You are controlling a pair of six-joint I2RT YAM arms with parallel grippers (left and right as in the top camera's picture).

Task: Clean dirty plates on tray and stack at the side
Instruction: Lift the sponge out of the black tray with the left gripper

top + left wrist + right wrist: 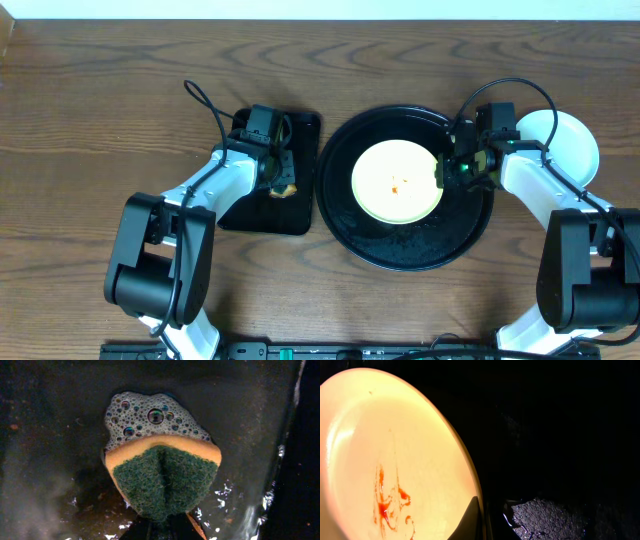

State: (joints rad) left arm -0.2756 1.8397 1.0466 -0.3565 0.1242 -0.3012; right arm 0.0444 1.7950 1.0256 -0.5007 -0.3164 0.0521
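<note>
A pale yellow plate (397,181) with a small orange-red sauce smear lies in the middle of the large round black tray (410,252). My right gripper (447,172) is shut on the plate's right rim; in the right wrist view the plate (395,455) fills the left, with one finger over its edge (475,517). Pale plates (570,142) sit stacked at the right, beside the tray, partly hidden by my right arm. My left gripper (280,182) is shut on a yellow-and-green sponge (162,477) with foam above it, over the rectangular black tray (300,215).
The rectangular tray (50,435) is wet, with soap bubbles (150,417) against the sponge. The round tray's floor (555,520) is wet too. Bare wooden tabletop (100,100) lies around both trays. Cables run along the front edge.
</note>
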